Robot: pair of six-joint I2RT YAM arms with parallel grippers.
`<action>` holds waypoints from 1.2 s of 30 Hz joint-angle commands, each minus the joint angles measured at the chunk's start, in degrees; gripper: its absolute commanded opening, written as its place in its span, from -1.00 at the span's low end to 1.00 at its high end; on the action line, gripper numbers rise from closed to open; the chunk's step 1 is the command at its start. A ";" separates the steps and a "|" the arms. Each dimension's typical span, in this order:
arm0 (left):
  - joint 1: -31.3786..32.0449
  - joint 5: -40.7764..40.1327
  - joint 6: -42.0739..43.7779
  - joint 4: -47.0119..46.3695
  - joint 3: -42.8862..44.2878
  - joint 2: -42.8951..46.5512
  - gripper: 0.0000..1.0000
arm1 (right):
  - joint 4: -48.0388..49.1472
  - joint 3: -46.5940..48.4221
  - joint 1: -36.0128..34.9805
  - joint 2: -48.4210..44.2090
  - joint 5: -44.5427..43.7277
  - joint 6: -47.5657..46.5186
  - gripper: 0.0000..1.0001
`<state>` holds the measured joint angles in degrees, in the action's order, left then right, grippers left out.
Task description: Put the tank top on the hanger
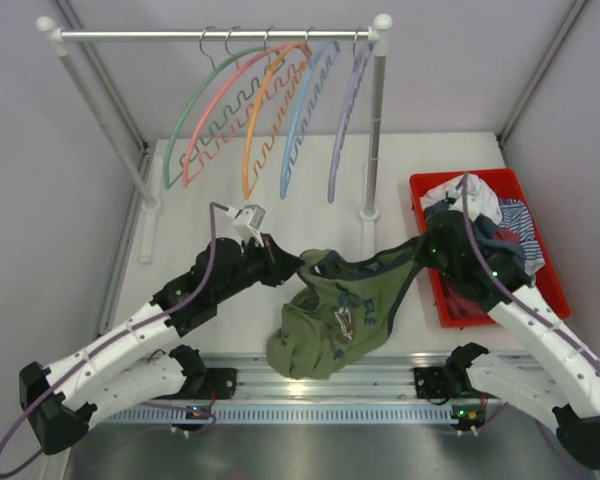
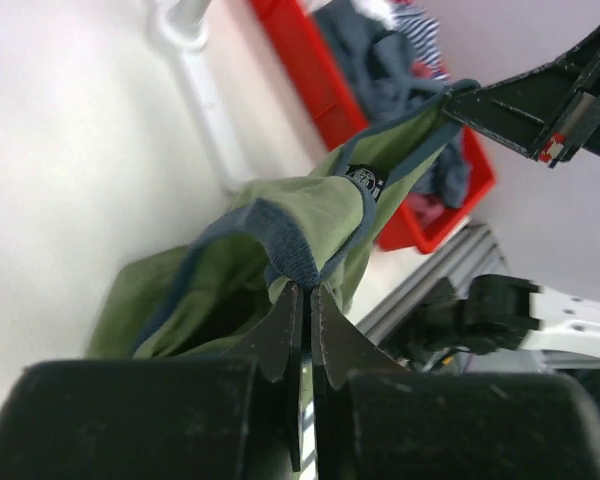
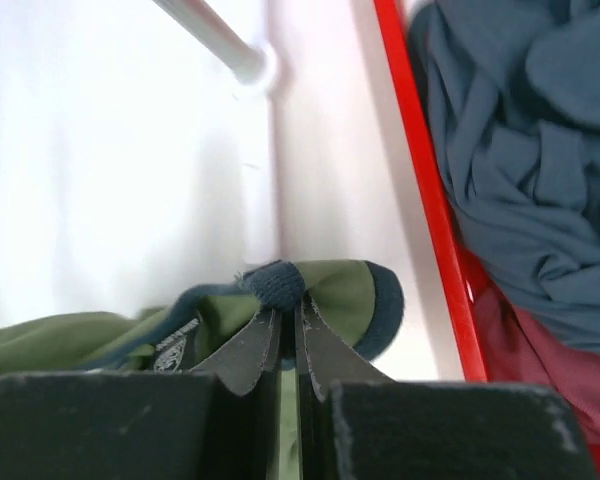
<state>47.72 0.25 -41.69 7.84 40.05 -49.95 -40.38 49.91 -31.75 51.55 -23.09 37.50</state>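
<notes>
Clearly I see the olive tank top [image 1: 330, 318] strung mid-frame, navy trim taut, body sagging; left gripper [image 1: 298, 268] and right gripper [image 1: 427, 243] reach inward, both pinching its trim.

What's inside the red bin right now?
The red bin holds a white cloth, a striped garment, a dark blue garment and something maroon low down. The right arm crosses its left side; whatever lies beneath the pile is covered.

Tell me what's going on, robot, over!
Left gripper, right gripper: both shut on tank top trim. Tank top slung between them. Hanger on rail, untouched. Rack post close by right gripper.
</notes>
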 commanded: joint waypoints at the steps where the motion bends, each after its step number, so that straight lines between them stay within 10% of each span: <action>1: 0.00 4.22 3.19 3.23 6.87 5.04 -1.00 | -5.49 10.35 -0.59 -5.66 0.49 -1.98 -1.00; 11: -0.09 11.88 6.62 9.56 23.03 8.12 -1.00 | -9.01 31.72 -3.32 -5.50 8.67 -6.73 -1.00; 26: -0.17 3.80 19.63 17.82 66.54 -11.12 -1.00 | -18.33 91.14 -3.32 24.82 13.42 -16.84 -1.00; 32: -0.17 1.50 21.13 20.90 70.16 -11.75 -1.00 | -13.51 80.38 -3.32 20.97 13.60 -16.14 -1.00; 36: -0.09 2.38 17.45 20.38 56.52 -6.66 -1.00 | -9.99 61.14 -3.32 10.71 14.04 -12.64 -1.00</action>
<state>47.72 2.98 -22.55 27.66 104.47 -60.27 -53.43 119.26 -34.50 67.66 -9.72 22.70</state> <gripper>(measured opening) 0.033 0.022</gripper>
